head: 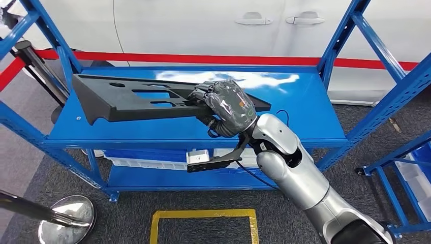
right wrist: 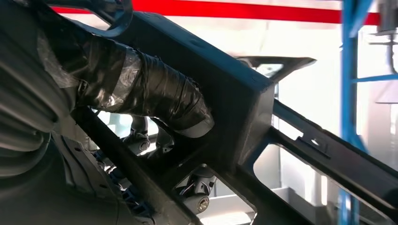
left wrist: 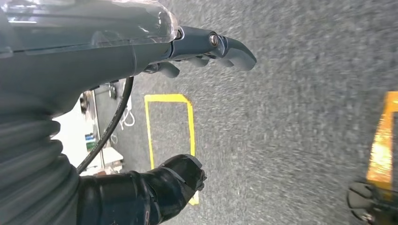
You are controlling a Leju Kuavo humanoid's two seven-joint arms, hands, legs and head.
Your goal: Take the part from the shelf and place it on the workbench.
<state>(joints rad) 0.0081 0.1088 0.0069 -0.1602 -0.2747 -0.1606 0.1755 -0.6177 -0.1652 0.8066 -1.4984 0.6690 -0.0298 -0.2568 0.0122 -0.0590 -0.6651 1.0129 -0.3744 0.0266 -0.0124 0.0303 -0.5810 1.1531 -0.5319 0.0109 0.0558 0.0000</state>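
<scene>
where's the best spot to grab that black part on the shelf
Grip the part at its narrow right end, coming from the front, where the right robot hand already grips it. The open slots there let fingers hook through, thumb clamping the opposite face.

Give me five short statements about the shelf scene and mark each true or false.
1. The right hand grips the black part. True.
2. The part lies on the floor. False: it is at the top level of the blue shelf.
3. The left hand holds a second part. False: it holds nothing and hangs over grey carpet.
4. A yellow outline marks the floor before the shelf. True.
5. The part is solid, without openings. False: it has cut-outs.
</scene>
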